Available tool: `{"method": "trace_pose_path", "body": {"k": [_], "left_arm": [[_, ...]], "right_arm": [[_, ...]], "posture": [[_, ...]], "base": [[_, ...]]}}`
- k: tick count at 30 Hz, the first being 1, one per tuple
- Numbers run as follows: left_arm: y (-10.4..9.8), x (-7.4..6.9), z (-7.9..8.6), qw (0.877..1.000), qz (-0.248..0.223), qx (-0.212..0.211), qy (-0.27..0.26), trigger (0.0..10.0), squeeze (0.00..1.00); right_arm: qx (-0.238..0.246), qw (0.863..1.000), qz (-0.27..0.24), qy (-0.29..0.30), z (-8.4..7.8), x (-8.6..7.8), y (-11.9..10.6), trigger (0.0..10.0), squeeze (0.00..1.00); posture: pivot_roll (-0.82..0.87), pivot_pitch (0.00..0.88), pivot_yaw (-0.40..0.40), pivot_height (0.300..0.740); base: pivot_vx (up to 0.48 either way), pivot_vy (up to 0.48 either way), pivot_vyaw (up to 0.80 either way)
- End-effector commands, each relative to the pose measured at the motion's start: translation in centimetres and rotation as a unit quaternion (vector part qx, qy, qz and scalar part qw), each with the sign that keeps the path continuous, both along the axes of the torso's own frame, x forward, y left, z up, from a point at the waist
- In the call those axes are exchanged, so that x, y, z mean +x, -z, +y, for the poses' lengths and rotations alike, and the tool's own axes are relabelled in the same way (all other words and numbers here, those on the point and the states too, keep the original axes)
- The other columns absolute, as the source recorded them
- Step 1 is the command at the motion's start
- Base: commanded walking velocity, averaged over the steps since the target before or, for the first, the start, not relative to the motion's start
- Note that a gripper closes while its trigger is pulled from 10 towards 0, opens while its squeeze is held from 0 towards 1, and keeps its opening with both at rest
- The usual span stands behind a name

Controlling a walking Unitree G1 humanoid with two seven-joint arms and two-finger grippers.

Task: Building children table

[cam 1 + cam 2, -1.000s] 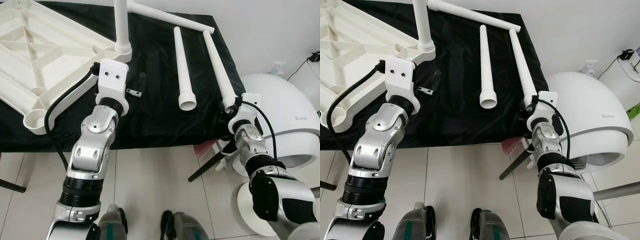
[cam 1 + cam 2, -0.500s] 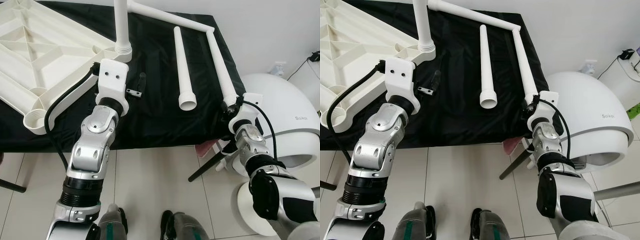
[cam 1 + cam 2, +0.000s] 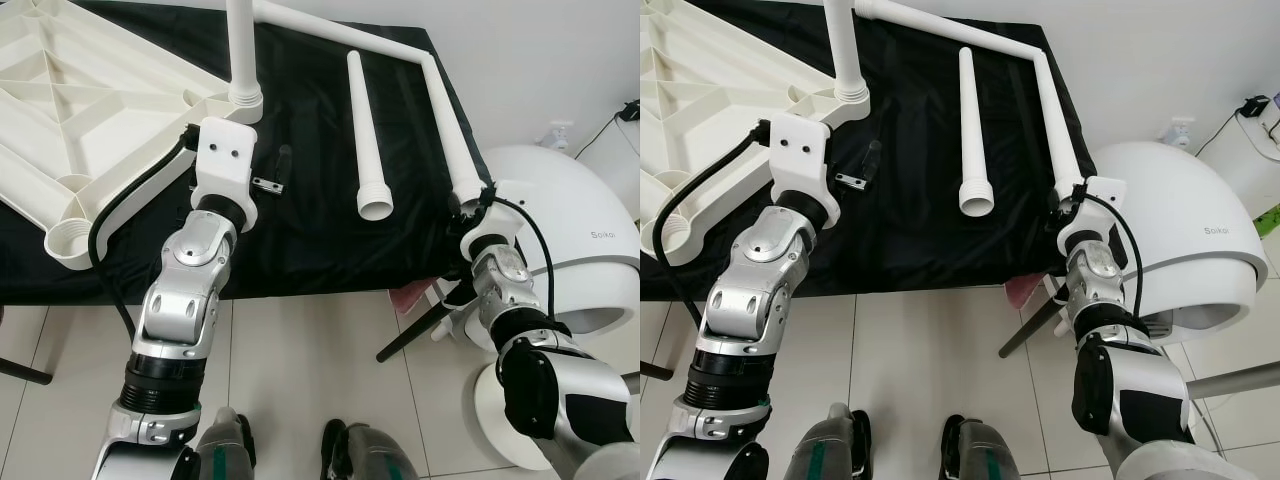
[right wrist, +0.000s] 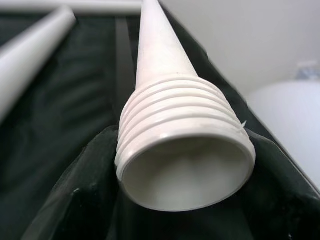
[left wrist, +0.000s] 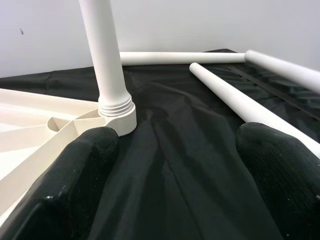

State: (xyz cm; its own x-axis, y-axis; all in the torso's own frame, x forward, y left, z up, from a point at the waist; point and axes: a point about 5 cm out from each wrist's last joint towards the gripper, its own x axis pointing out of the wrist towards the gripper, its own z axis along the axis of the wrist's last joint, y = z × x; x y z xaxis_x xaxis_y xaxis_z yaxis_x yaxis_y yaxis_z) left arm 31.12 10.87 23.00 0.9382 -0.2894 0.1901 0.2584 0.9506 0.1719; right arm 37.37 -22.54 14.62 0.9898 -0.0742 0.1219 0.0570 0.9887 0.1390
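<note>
Your right pincer (image 4: 175, 200) is closed on the screw end of a leg (image 3: 448, 135) at the cloth's edge, so lift it gently toward the white tabletop (image 3: 70, 120), near your wide-open, empty left pincer (image 5: 170, 165).

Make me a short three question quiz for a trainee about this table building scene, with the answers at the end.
1. True or false: one leg already stands screwed into the upturned tabletop.
2. Which end of its leg does the right gripper hold: A the threaded end, B the narrow tip, C the middle?
3. How many legs lie on the black cloth with no gripper on them?

Key: 1 true. 2 A. 3 two: the middle leg and the far leg. The left gripper is open, by the socket.
</note>
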Motion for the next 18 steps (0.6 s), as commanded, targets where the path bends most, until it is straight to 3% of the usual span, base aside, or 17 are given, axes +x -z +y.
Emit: {"method": "trace_pose_path", "body": {"k": [1, 5, 8, 18], "left_arm": [[-0.2, -0.1, -0.4, 1.000, -0.006, 0.006, 0.014, 10.0, 0.00], [0.2, -0.1, -0.3, 1.000, -0.008, 0.015, 0.017, 10.0, 0.00], [1.1, -0.2, 0.1, 1.000, -0.002, 0.003, 0.030, 10.0, 0.00], [1.4, 0.0, 0.4, 0.999, 0.009, -0.018, 0.029, 10.0, 0.00]], "right_arm": [[0.005, 0.999, -0.040, -0.002, 0.0, 0.1, -1.3, 10.0, 0.00], [0.003, 0.998, -0.069, -0.013, 0.4, 0.2, -2.3, 10.0, 0.00], [-0.028, 0.992, -0.115, -0.037, 1.5, 0.0, -3.8, 10.0, 0.00], [-0.024, 0.990, -0.129, -0.053, 1.8, -0.5, -4.0, 10.0, 0.00]], "posture": [[0.07, 0.143, -0.093, 0.740], [0.07, 0.141, -0.093, 0.740], [0.06, 0.132, -0.098, 0.740], [0.05, 0.122, -0.105, 0.740]], "base": [[0.000, 0.000, 0.00], [0.000, 0.000, 0.00], [0.000, 0.000, 0.00], [0.000, 0.000, 0.00]]}}
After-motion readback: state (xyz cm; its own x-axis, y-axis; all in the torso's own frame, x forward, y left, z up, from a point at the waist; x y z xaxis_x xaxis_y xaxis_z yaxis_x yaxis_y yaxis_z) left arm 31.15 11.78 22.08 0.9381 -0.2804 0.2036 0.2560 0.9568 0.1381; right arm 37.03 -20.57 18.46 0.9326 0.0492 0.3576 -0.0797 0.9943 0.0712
